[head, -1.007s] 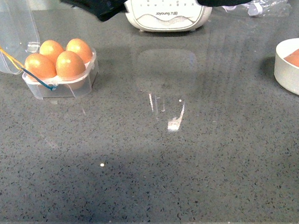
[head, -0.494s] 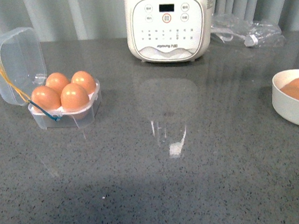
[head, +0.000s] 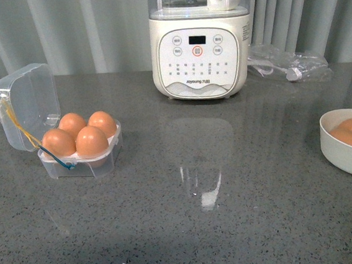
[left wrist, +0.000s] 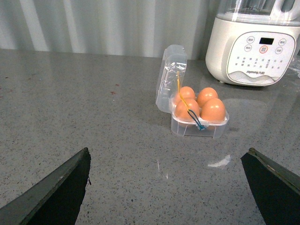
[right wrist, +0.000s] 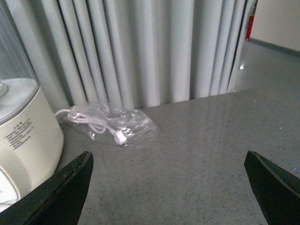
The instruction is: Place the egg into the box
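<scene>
Before me: white blender (head: pixel 201 54) at the worktop's (head: pixel 247 225) far edge, bagged cable (head: pixel 288 68) beside it, white bowl (head: pixel 345 158) at right edge.

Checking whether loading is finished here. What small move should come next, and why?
Likely swing the left gripper toward the lid to close it: the box holds four eggs, one per slot, its lid stands open, and the open left gripper faces it.

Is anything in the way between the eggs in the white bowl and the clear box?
Nothing stands on the counter between the bowl and the box. Its lid is open, but all four slots already hold eggs.
</scene>
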Action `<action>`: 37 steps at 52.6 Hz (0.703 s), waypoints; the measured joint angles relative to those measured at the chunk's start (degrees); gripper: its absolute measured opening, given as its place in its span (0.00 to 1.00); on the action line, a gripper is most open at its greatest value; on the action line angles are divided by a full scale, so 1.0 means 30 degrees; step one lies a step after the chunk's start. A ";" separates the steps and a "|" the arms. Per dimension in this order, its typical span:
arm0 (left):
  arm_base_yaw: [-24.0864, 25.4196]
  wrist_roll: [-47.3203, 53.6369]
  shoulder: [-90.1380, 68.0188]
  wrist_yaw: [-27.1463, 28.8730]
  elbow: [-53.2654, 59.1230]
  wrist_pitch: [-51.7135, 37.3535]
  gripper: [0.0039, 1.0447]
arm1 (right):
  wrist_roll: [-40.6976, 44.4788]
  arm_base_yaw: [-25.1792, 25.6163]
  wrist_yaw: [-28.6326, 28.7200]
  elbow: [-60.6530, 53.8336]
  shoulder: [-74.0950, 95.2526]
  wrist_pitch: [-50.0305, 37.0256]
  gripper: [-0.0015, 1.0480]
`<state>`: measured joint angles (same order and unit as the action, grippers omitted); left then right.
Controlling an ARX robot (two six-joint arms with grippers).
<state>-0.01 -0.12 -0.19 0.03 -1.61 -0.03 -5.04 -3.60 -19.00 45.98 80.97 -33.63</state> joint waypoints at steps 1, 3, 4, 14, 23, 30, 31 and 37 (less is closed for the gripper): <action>0.0000 0.0000 0.0000 0.0000 0.0000 0.0000 0.94 | 0.0168 0.0058 -0.0080 -0.0233 -0.0153 -0.0248 0.93; 0.0000 0.0000 0.0000 0.0000 0.0000 0.0000 0.94 | 0.0430 0.0204 -0.0131 -0.0699 -0.0401 -0.0699 0.93; 0.0000 0.0000 0.0000 0.0000 0.0000 0.0000 0.94 | 0.0627 0.0299 -0.0204 -0.1027 -0.0554 -0.0940 0.93; 0.0000 0.0000 0.0000 0.0007 0.0000 0.0000 0.94 | 0.1559 0.1166 0.4342 -0.3759 -0.2135 -0.1851 0.79; 0.0000 0.0000 0.0000 0.0015 0.0000 0.0000 0.94 | 0.1625 0.1158 0.6331 -0.7570 -0.6360 -0.1333 0.41; 0.0000 0.0000 0.0000 0.0000 0.0000 0.0000 0.94 | 0.1625 0.1166 0.6339 -0.9092 -0.7992 -0.1486 0.21; 0.0000 0.0000 0.0000 0.0000 0.0000 0.0000 0.94 | 0.1625 0.1166 0.6339 -0.9209 -0.8094 -0.1501 0.19; 0.0000 0.0000 0.0000 0.0000 0.0000 0.0000 0.94 | 0.1668 0.1173 0.6346 -1.0841 -0.9486 -0.1566 0.03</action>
<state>-0.01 -0.12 -0.19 0.03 -1.61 -0.03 -0.03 -0.08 0.03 13.45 52.51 -38.33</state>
